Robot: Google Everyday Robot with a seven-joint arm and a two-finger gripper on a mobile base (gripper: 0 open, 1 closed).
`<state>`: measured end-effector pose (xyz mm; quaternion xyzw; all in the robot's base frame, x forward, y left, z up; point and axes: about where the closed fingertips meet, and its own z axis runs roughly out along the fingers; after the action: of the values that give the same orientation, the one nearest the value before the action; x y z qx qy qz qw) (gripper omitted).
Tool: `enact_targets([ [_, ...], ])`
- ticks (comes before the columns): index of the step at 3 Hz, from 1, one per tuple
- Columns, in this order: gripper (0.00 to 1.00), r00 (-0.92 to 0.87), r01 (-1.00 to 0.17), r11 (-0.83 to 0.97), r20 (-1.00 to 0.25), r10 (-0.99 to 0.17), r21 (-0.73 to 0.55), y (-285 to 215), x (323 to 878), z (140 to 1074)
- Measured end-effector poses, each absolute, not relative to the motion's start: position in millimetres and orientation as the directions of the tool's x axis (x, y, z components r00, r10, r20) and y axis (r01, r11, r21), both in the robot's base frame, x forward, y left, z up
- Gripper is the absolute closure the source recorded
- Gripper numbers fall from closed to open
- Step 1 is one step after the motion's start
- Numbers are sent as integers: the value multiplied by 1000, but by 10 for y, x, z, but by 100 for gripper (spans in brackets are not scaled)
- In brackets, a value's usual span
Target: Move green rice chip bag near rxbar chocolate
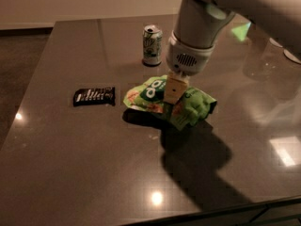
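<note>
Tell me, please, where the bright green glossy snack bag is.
In the camera view, the green snack bag is held mid-table by the gripper, right of the dark flat bar wrapper, in front of the green-and-white soda can.
</note>
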<state>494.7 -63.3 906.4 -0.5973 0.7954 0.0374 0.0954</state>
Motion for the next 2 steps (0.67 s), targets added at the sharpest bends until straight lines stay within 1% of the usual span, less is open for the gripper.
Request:
enact_targets([
  [1,99,-202,-971,227,-251,-947,-73,-275,5169,9141],
  [2,76,-168,-978,196,-280,-945,-75,-74,5302,9161],
])
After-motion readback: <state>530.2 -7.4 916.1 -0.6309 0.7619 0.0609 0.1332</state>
